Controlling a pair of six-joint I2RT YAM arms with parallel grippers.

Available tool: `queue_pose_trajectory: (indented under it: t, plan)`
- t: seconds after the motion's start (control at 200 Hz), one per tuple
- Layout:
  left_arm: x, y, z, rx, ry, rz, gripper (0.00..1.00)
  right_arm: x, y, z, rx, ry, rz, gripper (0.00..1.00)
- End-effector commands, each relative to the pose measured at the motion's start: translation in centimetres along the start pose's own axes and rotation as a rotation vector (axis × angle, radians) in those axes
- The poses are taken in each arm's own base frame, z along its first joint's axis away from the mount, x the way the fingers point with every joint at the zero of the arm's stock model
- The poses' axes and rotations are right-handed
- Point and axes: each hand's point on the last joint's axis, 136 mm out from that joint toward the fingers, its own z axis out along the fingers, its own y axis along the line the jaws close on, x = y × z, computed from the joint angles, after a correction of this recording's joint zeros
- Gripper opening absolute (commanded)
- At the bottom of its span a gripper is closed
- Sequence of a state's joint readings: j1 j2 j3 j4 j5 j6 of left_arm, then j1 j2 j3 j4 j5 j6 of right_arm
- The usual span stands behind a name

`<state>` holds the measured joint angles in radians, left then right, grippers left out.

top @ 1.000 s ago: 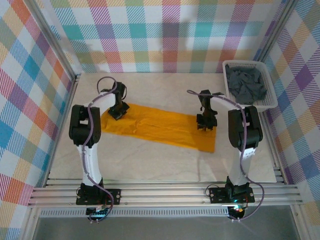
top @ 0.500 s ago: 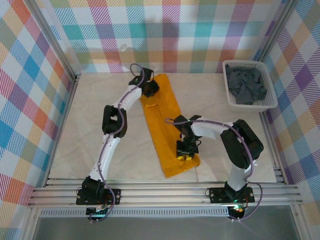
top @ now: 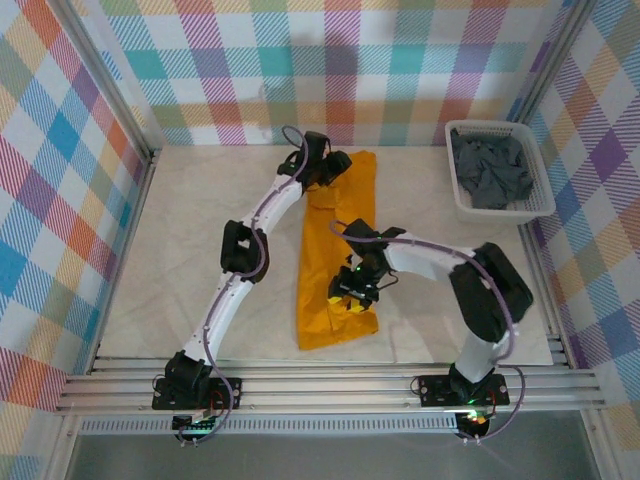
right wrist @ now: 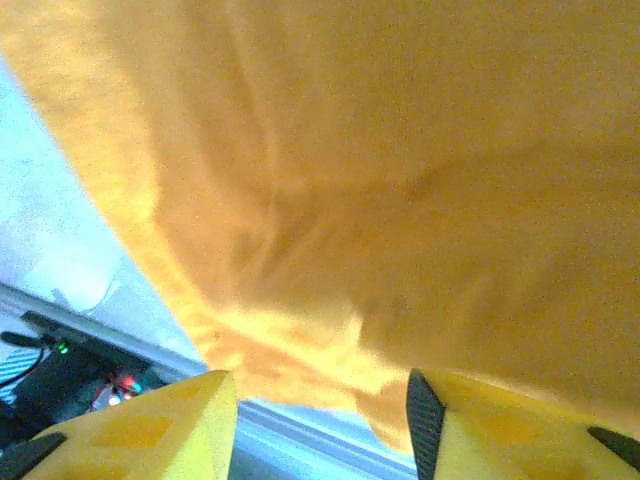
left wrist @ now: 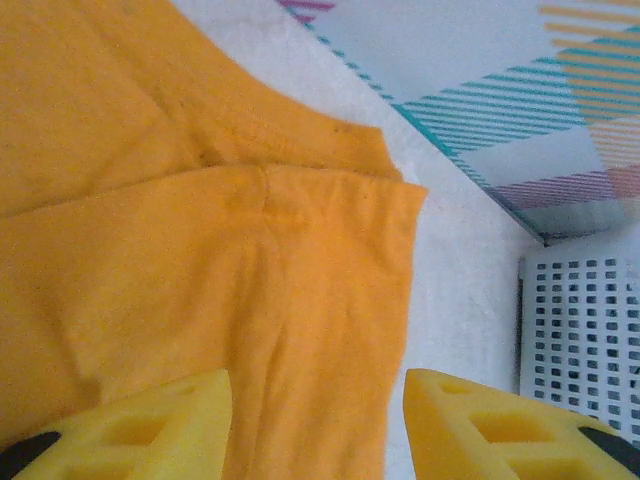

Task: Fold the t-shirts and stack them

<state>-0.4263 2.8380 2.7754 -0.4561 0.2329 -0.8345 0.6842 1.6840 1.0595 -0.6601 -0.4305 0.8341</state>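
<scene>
The left gripper (top: 333, 166) is reached out to the far side of the table (top: 180, 240), over the far end of the orange-yellow t-shirt (top: 322, 250). In the left wrist view its yellow fingers (left wrist: 130, 420) stand spread apart with nothing pinched. The cloth lies under one finger and under the gap, while the other finger is over bare table just past the cloth's edge. A stitched hem and a second layer of the same cloth show just beyond the fingers.

The right gripper (top: 351, 296) is over the near part of the same tee, towards its right edge. In the right wrist view its fingers (right wrist: 130, 425) are also spread, and orange cloth stretches across close ahead of them. It is too blurred there to tell whether the tips touch it.

The tee lies as one long narrow strip running from the far edge of the table towards the arm bases, between the two arms.

There is one orange-yellow tee. The dark grey t-shirts (top: 490, 170) lie in a crumpled heap in the one white basket (top: 503, 213) at the far right corner, well apart from both grippers. How many are in the heap cannot be told. A corner of the basket's slatted wall (left wrist: 580, 330) shows in the left wrist view, cut off by the frame
</scene>
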Motion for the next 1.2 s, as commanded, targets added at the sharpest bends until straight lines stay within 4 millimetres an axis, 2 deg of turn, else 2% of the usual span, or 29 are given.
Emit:
queue_pose_trajectory:
  t: [0.0, 0.065, 0.135, 0.14, 0.18, 0.2, 0.225, 0.23, 0.245, 0.27, 0.36, 0.49, 0.585, 0.645, 0.745, 0.92, 1.105, 1.2]
  plan:
    - [-5.5, -8.8, -11.9, 0.025, -0.129, 0.126, 0.49, 1.6, -1.1, -3.5, 0.001, -0.067, 0.019, 0.52]
    - [-4.6, -7.8, -15.2, -0.100, -0.098, 0.195, 0.48, 2.3, -2.7, -4.4, 0.020, -0.093, 0.015, 0.52]
    - [-1.9, -5.2, -18.3, -0.227, -0.012, 0.219, 0.46, 3.0, -4.7, -4.7, 0.019, -0.108, 0.017, 0.52]
    - [-2.0, -5.5, -18.7, -0.221, -0.016, 0.222, 0.46, 3.1, -4.7, -4.7, 0.016, -0.109, 0.017, 0.52]
    - [0.6, -3.2, -19.9, -0.257, 0.033, 0.208, 0.46, 3.4, -5.6, -4.6, 0.004, -0.112, 0.011, 0.52]
    - [1.5, -2.9, -20.9, -0.246, 0.037, 0.200, 0.46, 3.6, -5.9, -4.5, 0.002, -0.112, 0.004, 0.52]
    - [3.6, -0.6, -21.4, -0.272, 0.078, 0.171, 0.46, 3.9, -6.2, -4.5, 0.001, -0.109, -0.009, 0.53]
    - [3.6, -0.9, -21.9, -0.260, 0.073, 0.169, 0.46, 4.0, -6.3, -4.4, 0.002, -0.107, -0.010, 0.53]
    - [4.5, -0.3, -22.6, -0.262, 0.088, 0.156, 0.46, 4.2, -6.4, -4.4, 0.003, -0.102, -0.016, 0.53]
    - [6.9, 2.4, -23.1, -0.303, 0.149, 0.124, 0.46, 4.5, -6.7, -4.2, 0.010, -0.088, -0.015, 0.53]
    - [14.3, 7.1, -26.5, -0.338, 0.339, 0.072, 0.44, 5.8, -7.8, -2.8, 0.023, 0.002, 0.009, 0.54]
    - [23.4, 12.3, -31.1, -0.368, 0.553, 0.059, 0.46, 6.4, -8.7, -1.1, 0.034, 0.052, 0.023, 0.53]
    - [28.2, 14.5, -32.8, -0.354, 0.665, 0.004, 0.47, 6.3, -8.5, 0.0, 0.016, 0.082, 0.042, 0.52]
    - [30.0, 15.2, -33.2, -0.344, 0.690, -0.025, 0.48, 6.4, -8.5, 0.8, 0.027, 0.104, 0.051, 0.50]
    - [32.0, 16.2, -33.1, -0.344, 0.707, -0.054, 0.48, 6.6, -8.5, 1.9, 0.039, 0.117, 0.062, 0.47]
    - [34.3, 16.9, -32.5, -0.353, 0.768, -0.039, 0.45, 6.6, -9.1, 2.8, 0.059, 0.114, 0.095, 0.40]
    - [36.5, 16.5, -32.6, -0.345, 0.837, 0.006, 0.42, 6.0, -8.5, 3.1, 0.036, 0.098, 0.115, 0.29]
    - [37.3, 17.0, -32.7, -0.361, 0.861, 0.027, 0.38, 5.9, -8.3, 3.1, 0.028, 0.094, 0.124, 0.23]
